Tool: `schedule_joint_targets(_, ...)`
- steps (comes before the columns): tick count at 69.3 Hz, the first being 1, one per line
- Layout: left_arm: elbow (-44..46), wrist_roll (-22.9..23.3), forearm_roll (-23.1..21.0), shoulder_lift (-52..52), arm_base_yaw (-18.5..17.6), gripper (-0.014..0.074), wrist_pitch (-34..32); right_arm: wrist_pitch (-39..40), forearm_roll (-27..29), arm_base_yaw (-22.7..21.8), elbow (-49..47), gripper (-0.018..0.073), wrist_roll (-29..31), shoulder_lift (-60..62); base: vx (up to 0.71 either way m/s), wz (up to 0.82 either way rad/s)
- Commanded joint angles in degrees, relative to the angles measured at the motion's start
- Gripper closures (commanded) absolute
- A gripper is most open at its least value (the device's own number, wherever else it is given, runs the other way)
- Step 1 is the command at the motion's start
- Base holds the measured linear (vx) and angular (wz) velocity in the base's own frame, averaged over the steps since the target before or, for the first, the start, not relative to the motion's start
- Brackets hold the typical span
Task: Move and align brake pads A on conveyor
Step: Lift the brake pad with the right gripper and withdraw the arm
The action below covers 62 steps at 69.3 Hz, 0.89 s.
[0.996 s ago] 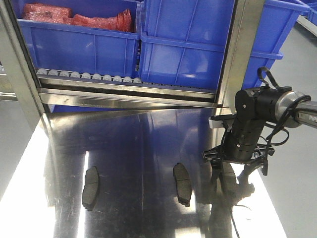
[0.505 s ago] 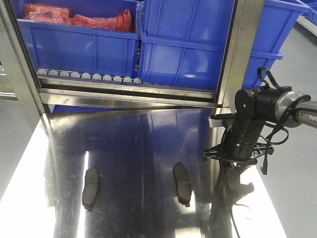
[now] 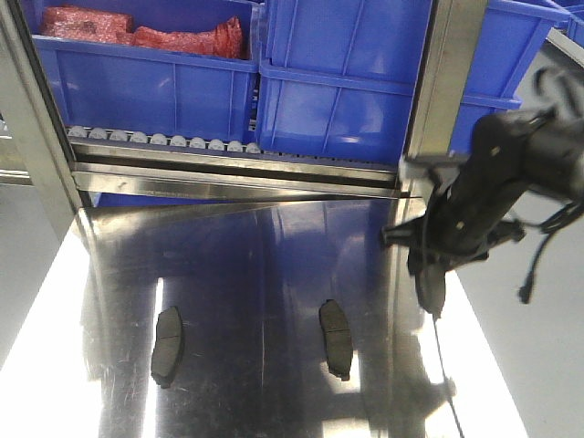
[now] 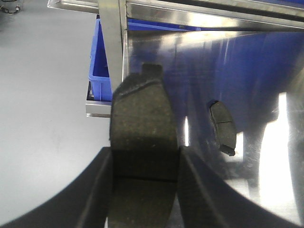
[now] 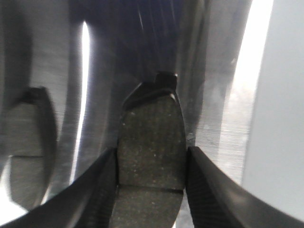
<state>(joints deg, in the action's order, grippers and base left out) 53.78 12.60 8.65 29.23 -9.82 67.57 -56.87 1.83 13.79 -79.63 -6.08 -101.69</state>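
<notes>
The right gripper [image 5: 152,159] pinches the right-held pad [image 5: 151,126] by its long edges, both fingers [image 5: 102,185] pressed against its sides, end tab pointing to 12 o'clock in the wrist view. In the front view this gripper [image 3: 427,274] hangs blurred at about 3 o'clock, above the right rim of the steel tabletop [image 3: 265,265], the pad a dark smear under it. The left gripper [image 4: 145,159] clamps the left-held pad [image 4: 140,114] the same way, cross groove showing between the fingers, tab toward 12 o'clock. It hangs before the tabletop's left edge, with grey floor [image 4: 47,118] at 9 o'clock and a blue bin [image 4: 102,57] at 11 o'clock.

Two more brake pads lie flat on the steel, well apart, long axes running 12 to 6: the left lying pad [image 3: 167,345] between 7 and 8 o'clock of the front view, the middle lying pad [image 3: 336,339] between 5 and 6 o'clock. The left wrist view shows the left lying pad at 3 o'clock of the held one; the right wrist view shows the middle lying pad, blurred, at 9 o'clock.

Beyond the tabletop, at 12 o'clock, blue bins [image 3: 338,91] stand on a roller rail [image 3: 164,140], the one at 11 o'clock holding red bagged goods [image 3: 137,32]
</notes>
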Motion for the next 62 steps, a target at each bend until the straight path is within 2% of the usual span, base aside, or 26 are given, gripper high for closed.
schedule_joint_targets(1,1.4,0.0,0.7,0.5,0.2,0.0603,-4.4,0.9,-0.3,0.3,-1.3,0.0571,0.3,7.3,0.00,0.00)
schedule_joint_targets(13,1.4,0.0,0.7,0.5,0.2,0.0603,-4.4,-1.1,-1.8,2.4,-1.3,0.0571,0.4,16.2,0.00,0.00)
schedule_joint_targets(24,1.4,0.0,0.7,0.5,0.2,0.0603,-4.4,-2.2,-1.8,2.5,-0.3,0.0571,0.4,24.4,0.00,0.00)
schedule_joint_targets(38,1.4,0.0,0.7,0.5,0.2,0.0603,-4.4,2.4,-2.2,2.3,10.8,0.0571,0.4,37.8,0.00,0.00)
schedule_joint_targets(62,1.4,0.0,0.7,0.5,0.2,0.0603,-4.4,4.1,-1.8,2.3,25.3,0.0571,0.4,57.5,0.00,0.00)
